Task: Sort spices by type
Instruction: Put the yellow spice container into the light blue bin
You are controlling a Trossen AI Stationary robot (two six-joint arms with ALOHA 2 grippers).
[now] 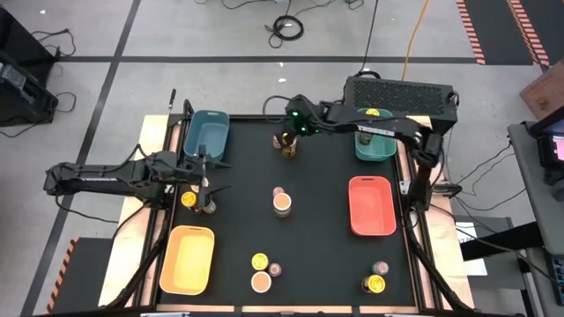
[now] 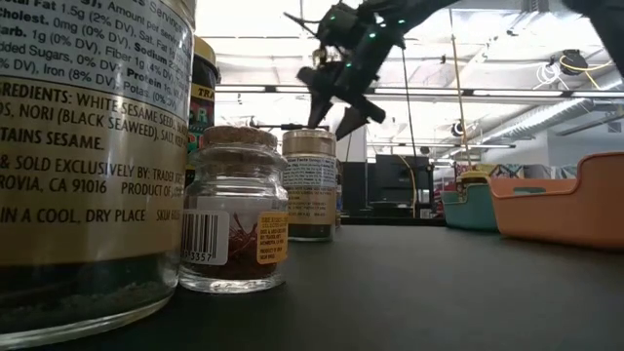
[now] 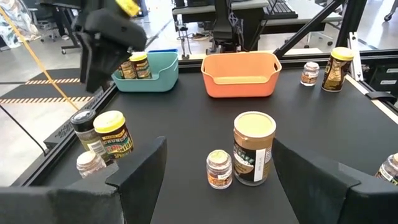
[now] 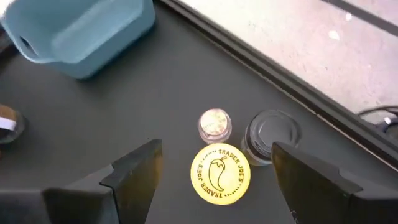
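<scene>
We've got the right end effector (image 1: 287, 139) hovering wide open over a yellow-lidded jar (image 4: 220, 173). Left end effector (image 1: 208, 181) is open too, empty, near the blue tray (image 1: 206, 134).

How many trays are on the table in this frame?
4. In the high view: blue tray upper left, teal tray upper right, orange tray right of centre, yellow tray lower left. None looks hidden.

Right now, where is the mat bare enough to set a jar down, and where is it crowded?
Bare: between the yellow tray and the centre jar pair, and between that pair and the orange tray. Crowded: the front-edge jars, and the jar cluster under the open right gripper.
</scene>
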